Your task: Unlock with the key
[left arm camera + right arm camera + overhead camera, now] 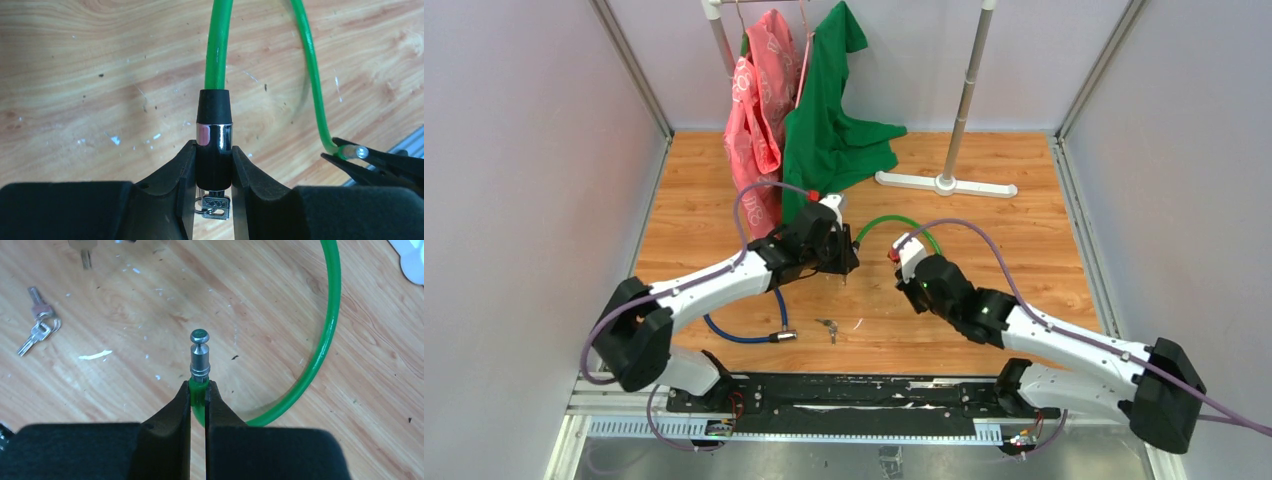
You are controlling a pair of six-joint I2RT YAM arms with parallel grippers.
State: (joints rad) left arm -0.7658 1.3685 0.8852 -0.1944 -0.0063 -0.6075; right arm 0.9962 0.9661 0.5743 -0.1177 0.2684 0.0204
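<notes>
Two black fingers of the left gripper (214,150) are closed tight on a black round lock barrel (214,107) with a shiny silver band. They pinch it from both sides, I think so that it cannot spin when the key turns. A small silver key (216,205) sticks out of the barrel's end, back between the fingers, with a ring on it. The barrel's long side runs the same way as the fingers. Its key end points back at the wrist, and its other end points away, where the green cable (218,45) comes out. The cable makes a big bow over to the right gripper (198,390), which is shut on the cable's other end. It holds the green part just behind a silver metal pin (199,352). The pin also lines up with the fingers, and its round knob points away from that wrist. The pin is not in the barrel but a little way off to the side, so to me the lock looks open already. The whole lock is held up over the middle of the wooden worktop (1024,200). A loose bunch of keys (829,327) and a blue cable (734,335) lie nearer the near edge. Pink and green clothes (809,110) hang at the far edge.
</notes>
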